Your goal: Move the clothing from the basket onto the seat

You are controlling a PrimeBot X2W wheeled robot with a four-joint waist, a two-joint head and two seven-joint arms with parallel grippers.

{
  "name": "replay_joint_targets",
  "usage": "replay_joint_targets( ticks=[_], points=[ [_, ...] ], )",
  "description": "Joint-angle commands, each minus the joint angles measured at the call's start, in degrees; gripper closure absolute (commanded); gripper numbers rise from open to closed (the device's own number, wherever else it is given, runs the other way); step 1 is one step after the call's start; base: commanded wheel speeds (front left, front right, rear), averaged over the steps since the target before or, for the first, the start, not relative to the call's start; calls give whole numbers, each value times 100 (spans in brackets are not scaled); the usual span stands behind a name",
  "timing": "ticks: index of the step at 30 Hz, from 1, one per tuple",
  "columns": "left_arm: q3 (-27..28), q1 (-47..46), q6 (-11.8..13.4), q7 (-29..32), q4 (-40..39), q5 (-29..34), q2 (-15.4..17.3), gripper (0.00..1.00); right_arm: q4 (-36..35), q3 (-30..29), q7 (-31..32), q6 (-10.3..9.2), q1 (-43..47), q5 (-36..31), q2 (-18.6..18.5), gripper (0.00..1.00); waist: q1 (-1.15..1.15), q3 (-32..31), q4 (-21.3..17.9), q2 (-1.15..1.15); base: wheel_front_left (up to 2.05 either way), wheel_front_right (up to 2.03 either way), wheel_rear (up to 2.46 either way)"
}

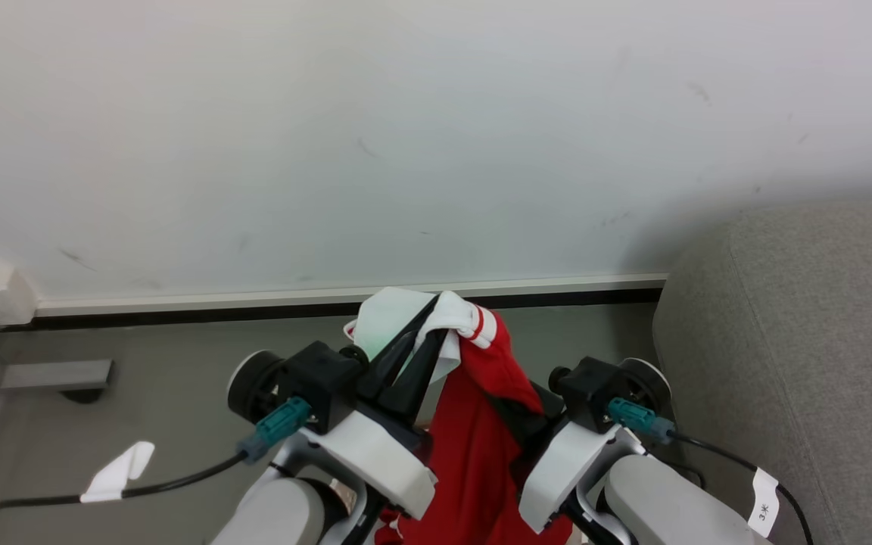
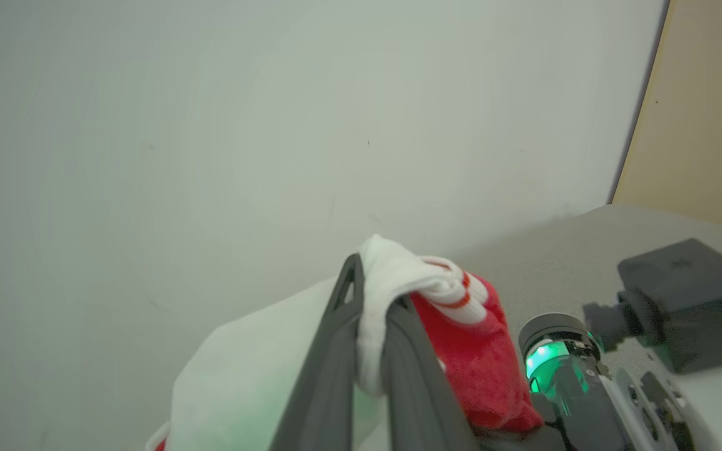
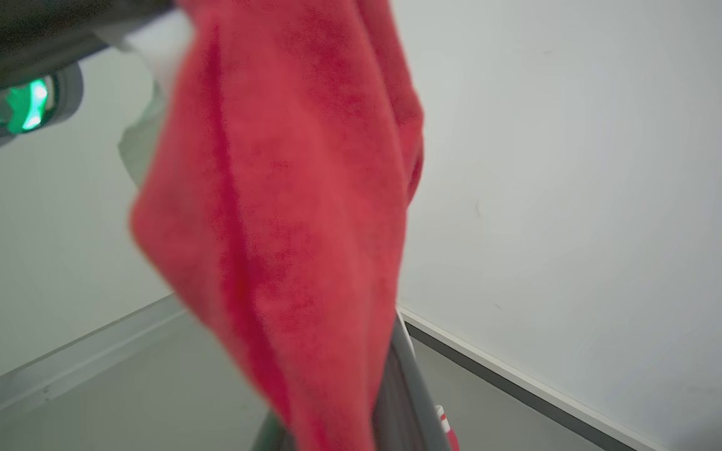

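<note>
The grey floor [image 1: 179, 356] spreads below and ahead of the left gripper [image 1: 430, 310] up to the wall's skirting [image 1: 254, 297], bearing the grey upholstered seat [image 1: 807, 341] well off to that gripper's right and a flat grey metal foot [image 1: 54, 375] well off to its left.

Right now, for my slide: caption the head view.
Left end effector holds a red-and-white garment aloft, grey seat at right.

The clothing [image 1: 475, 443] is bright red with a white panel and red-and-white striped trim; the seat [image 1: 822, 318] is grey.
</note>
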Motion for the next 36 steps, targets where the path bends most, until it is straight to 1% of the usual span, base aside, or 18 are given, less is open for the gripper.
replay_joint_targets(
  ticks=[1, 2, 4, 9, 11, 14, 18, 25, 31, 36],
  points=[
    [31, 42, 45, -40, 37, 26, 53, 54, -64, -76, 2, -14, -91, 68, -11, 100, 0, 38, -66, 0, 0, 0, 0],
    [53, 52, 57, -73, 52, 34, 65, 0, -102, -137, 2, -14, -108, 82, -17, 100, 0, 58, -116, 0, 0, 0, 0],
    [58, 81, 87, -73, 88, 19, 76, 0, -206, -266, 1, -14, -106, 111, -95, 100, 0, 100, -237, 0, 0, 0, 0],
    [73, 152, 121, -167, 120, -8, 91, 0, -576, -749, 1, -13, -6, 115, -440, 100, 0, 200, -654, 0, 0, 0, 0],
    [63, 166, 122, -203, 146, -11, 95, 0, -729, -925, 2, -14, 69, 89, -641, 100, 0, 232, -822, 0, 0, 0, 0],
    [-2, 210, 95, -253, 192, -11, 97, 0, -997, -1229, 0, -14, 174, 96, -947, 100, 0, 292, -1072, 0, 0, 0, 0],
    [-115, 254, 60, -250, 226, -1, 57, 0, -1344, -1606, 1, -13, 345, 142, -1262, 100, 0, 367, -1399, 0, 0, 0, 0],
    [-316, 216, 10, -191, 269, 64, 17, 0, -1861, -2257, 24, -13, 664, 158, -1637, 100, 0, 538, -1916, 0, 0, 0, 0],
    [-398, 126, -6, -171, 280, 114, 38, 0, -2223, -2706, 131, -13, 892, 163, -1781, 100, 0, 691, -2118, 0, 0, 0, 0],
    [-443, -94, -53, -85, 194, 175, 73, 0, -2489, -3063, 188, -13, 888, 114, -1782, 100, 0, 1037, -2062, 0, 0, 0, 0]
  ],
)
